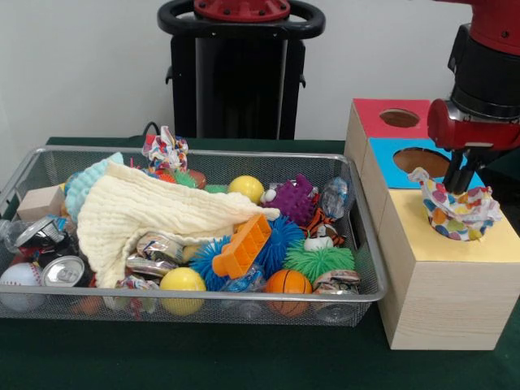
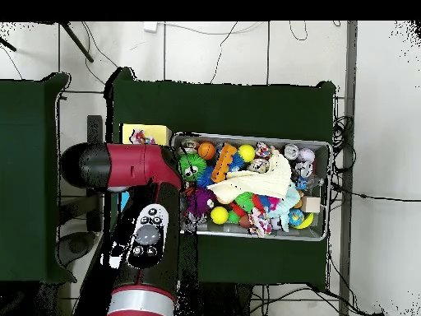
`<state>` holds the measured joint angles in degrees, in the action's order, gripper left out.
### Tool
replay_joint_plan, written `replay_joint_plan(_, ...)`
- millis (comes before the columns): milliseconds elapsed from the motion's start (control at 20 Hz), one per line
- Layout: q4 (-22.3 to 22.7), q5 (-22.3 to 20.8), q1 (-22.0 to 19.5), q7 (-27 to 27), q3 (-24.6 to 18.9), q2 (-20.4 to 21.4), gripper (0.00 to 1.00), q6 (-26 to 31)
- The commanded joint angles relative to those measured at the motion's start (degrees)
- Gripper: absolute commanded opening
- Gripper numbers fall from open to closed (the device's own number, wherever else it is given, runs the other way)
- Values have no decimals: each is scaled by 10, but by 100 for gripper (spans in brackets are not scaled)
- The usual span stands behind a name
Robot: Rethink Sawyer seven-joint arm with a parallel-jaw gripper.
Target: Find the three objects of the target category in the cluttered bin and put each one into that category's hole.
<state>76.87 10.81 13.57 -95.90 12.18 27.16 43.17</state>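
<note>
My gripper (image 1: 457, 185) hangs at the right over the yellow-topped wooden box (image 1: 479, 244). It is shut on a patchwork cloth bundle (image 1: 455, 210) that sits where this box's hole is, so the hole is hidden. The bundle also shows in the overhead view (image 2: 141, 137) on the yellow top (image 2: 156, 132). A second patchwork bundle (image 1: 166, 150) lies at the back rim of the wire mesh bin (image 1: 244, 299). The bin also shows in the overhead view (image 2: 325, 191). My arm (image 2: 131, 169) hides the gripper from above.
A large cream cloth (image 1: 154, 215) drapes over the bin's left half. Spiky rubber balls, smooth balls, crushed cans, an orange block and a baseball fill the rest. The blue-topped box (image 1: 386, 166) and the red-topped box (image 1: 370, 114) stand behind the yellow one.
</note>
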Motion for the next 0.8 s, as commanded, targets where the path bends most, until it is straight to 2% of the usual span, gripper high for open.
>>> replay_joint_plan(50,-31,25,-22,-137,-28,-36,0,33)
replay_joint_plan(400,-43,28,-23,-133,-23,-23,0,63)
replay_joint_plan(800,-93,30,-30,-137,-24,-52,0,76)
